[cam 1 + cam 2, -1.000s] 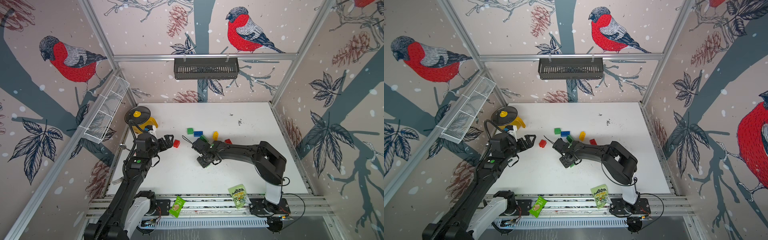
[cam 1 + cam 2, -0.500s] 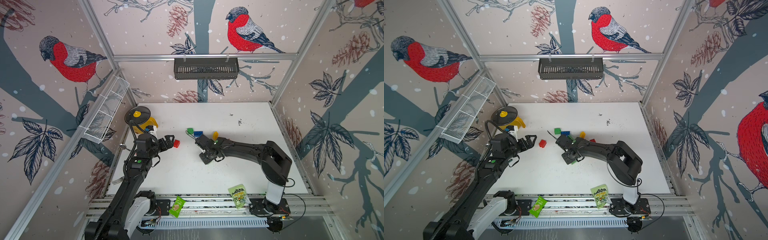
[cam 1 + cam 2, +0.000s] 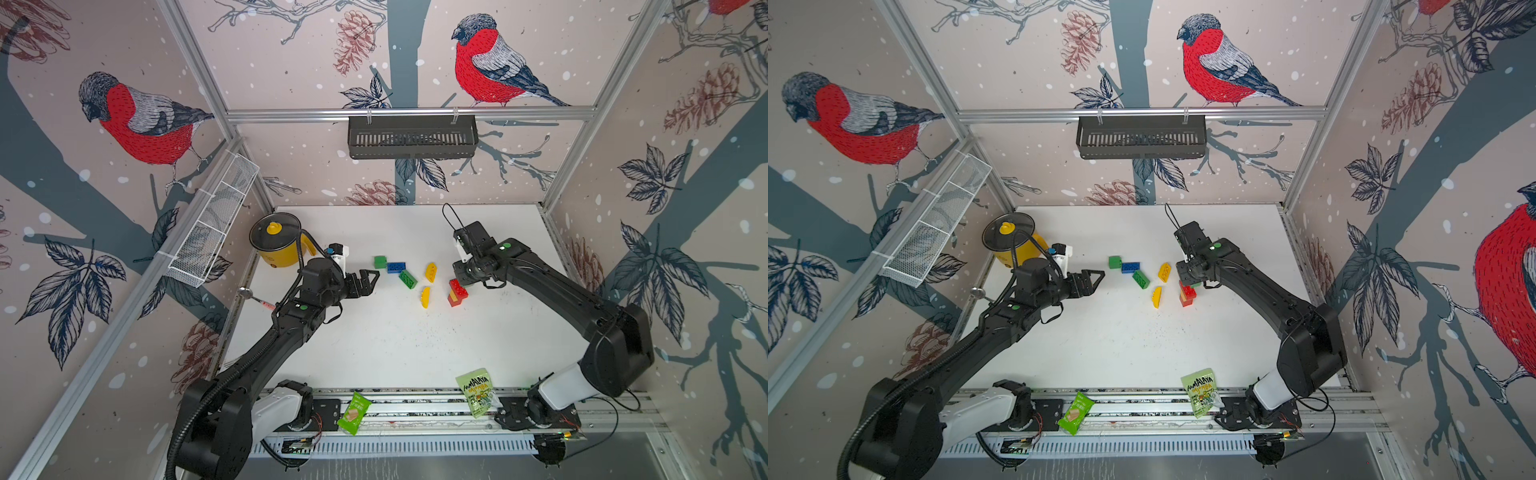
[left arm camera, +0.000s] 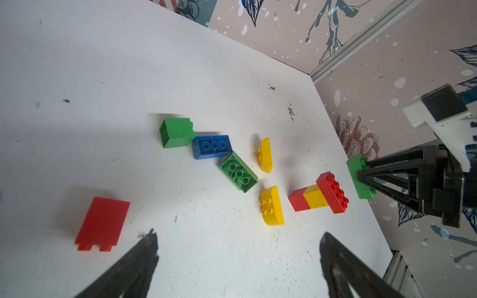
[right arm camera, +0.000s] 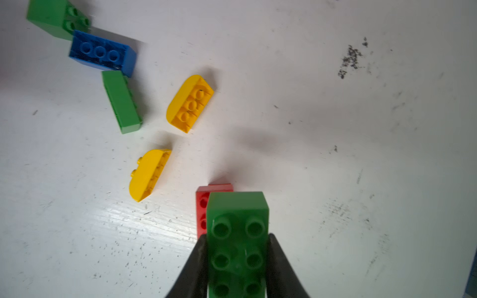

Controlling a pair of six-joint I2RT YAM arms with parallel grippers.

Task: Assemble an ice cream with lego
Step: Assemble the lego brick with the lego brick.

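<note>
Left claw (image 3: 368, 280) hangs spread near a loose red brick (image 4: 103, 223). The right claw (image 5: 237, 238) has swung over from the loose bricks (image 3: 408, 279) at the stack's nine o'clock, pinching a green brick (image 5: 237, 206) just above the red-yellow stack (image 3: 457, 292) on the counter (image 3: 415, 353); pressing it on seems next

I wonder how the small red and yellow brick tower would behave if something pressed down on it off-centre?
Probably tippy: the tower has a narrow red and yellow stem under a wider red brick. Likely stiff, being hard-looking plastic. Nothing braces it; the left gripper is open and apart from it, so it may topple.
</note>
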